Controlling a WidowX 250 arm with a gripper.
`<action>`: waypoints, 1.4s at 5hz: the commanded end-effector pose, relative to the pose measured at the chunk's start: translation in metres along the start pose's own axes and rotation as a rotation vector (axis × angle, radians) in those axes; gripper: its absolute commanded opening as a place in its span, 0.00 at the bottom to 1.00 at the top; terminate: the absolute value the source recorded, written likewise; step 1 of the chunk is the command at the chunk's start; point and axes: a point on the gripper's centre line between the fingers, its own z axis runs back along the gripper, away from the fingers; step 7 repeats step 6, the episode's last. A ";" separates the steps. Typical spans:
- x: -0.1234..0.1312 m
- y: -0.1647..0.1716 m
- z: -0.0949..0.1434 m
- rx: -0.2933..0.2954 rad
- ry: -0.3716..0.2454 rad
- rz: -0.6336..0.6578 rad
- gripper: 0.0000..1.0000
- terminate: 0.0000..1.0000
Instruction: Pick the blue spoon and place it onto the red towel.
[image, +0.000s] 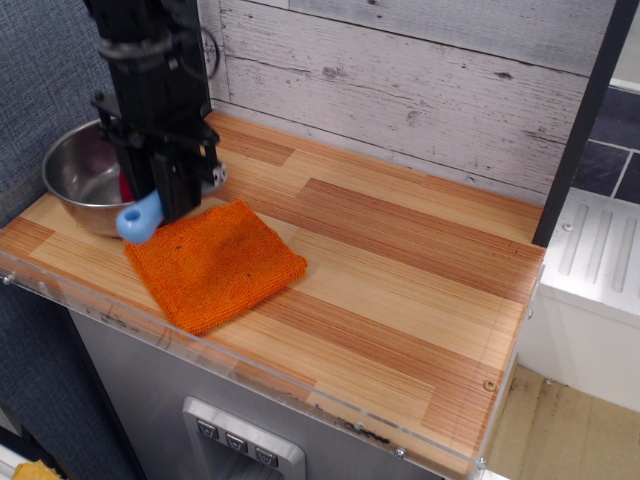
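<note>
1. The gripper (160, 205) hangs over the left end of the counter (400, 270), its fingers clamped on the spoon (139, 218); only the light-blue handle end sticks out below them, and the grey bowl of the spoon shows on the right behind the fingers, so the hold looks to be on the spoon's handle
2. The spoon is carried in the air, handle end down and slightly to the left, clear of the wood; I judge it is held this way because it was grasped by the handle, with the bowl sticking out on the far side
3. The towel (215, 262) lies flat near the front edge, one corner pointing forward, free of anything on top; the spoon's tip sits just at its upper-left corner, beside rather than above its middle
4. The steel bowl (72, 175) stands just behind the towel's left corner with a dark-red object (124, 186) partly hidden by the arm; it is close enough that a careless descent could knock its rim
5. The lift and carry look done; what remains is a short shift to the right and forward over the cloth, a descent, and a release
6. The knit is soft, so the spoon should settle without rolling
</note>
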 end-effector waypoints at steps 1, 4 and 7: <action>0.001 0.000 -0.005 0.009 0.040 0.000 1.00 0.00; 0.015 -0.036 0.108 -0.013 -0.308 -0.039 1.00 0.00; 0.015 -0.036 0.108 -0.013 -0.308 -0.039 1.00 1.00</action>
